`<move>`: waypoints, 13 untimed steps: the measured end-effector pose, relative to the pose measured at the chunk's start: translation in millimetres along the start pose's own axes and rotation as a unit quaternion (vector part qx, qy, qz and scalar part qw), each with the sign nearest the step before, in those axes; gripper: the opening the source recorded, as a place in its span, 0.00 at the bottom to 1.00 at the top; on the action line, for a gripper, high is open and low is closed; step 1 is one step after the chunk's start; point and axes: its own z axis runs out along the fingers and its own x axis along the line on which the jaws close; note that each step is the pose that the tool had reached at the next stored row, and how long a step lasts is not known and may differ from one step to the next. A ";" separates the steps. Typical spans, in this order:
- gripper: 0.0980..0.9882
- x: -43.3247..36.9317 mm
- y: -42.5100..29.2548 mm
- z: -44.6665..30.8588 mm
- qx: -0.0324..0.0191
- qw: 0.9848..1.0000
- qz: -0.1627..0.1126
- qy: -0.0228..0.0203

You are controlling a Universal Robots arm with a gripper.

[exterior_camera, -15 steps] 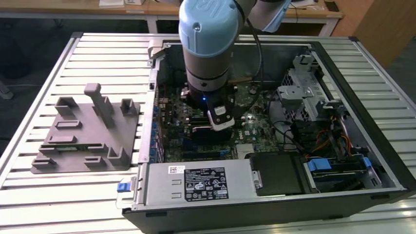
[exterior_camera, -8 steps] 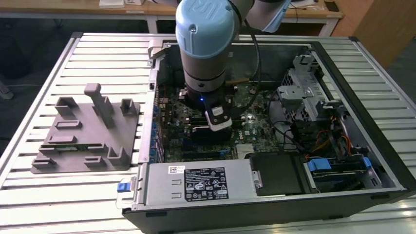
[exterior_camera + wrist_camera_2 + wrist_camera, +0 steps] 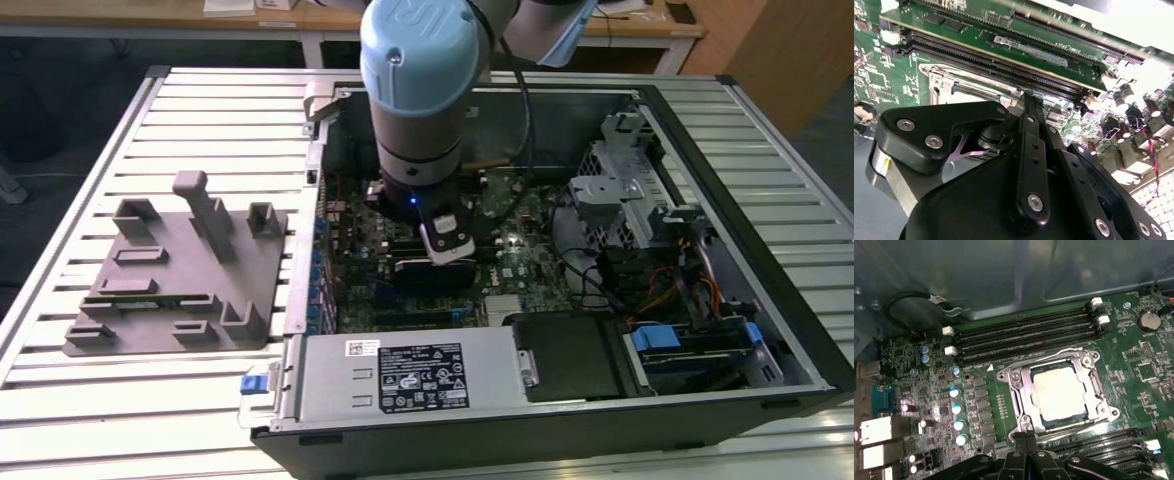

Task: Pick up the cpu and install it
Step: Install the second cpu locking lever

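One cpu (image 3: 1059, 391) lies flat in its metal socket frame (image 3: 1019, 390) on the green motherboard (image 3: 1134, 365), between two banks of black memory slots (image 3: 1024, 337). Just beside the frame the tool (image 3: 1026, 440) hangs with its black fingers (image 3: 1031, 150) pressed together — holding nothing. In the exterior view the arm (image 3: 420, 90) reaches down into the open computer case (image 3: 747, 330); a grey fixture tray (image 3: 174, 270) sits on the desk (image 3: 147, 400), at the exterior view's left.

One cpu (image 3: 1059, 392) sits in one socket frame (image 3: 1021, 400) just beyond the one gripper (image 3: 1026, 440); four blue capacitors (image 3: 956, 410) stand beside it.
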 end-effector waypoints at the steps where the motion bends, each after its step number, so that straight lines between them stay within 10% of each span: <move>1: 0.01 0.1 0.3 0.5 0.000 1.000 0.000 0.000; 13: 0.01 2.8 0.5 5.8 -0.007 1.000 0.000 0.002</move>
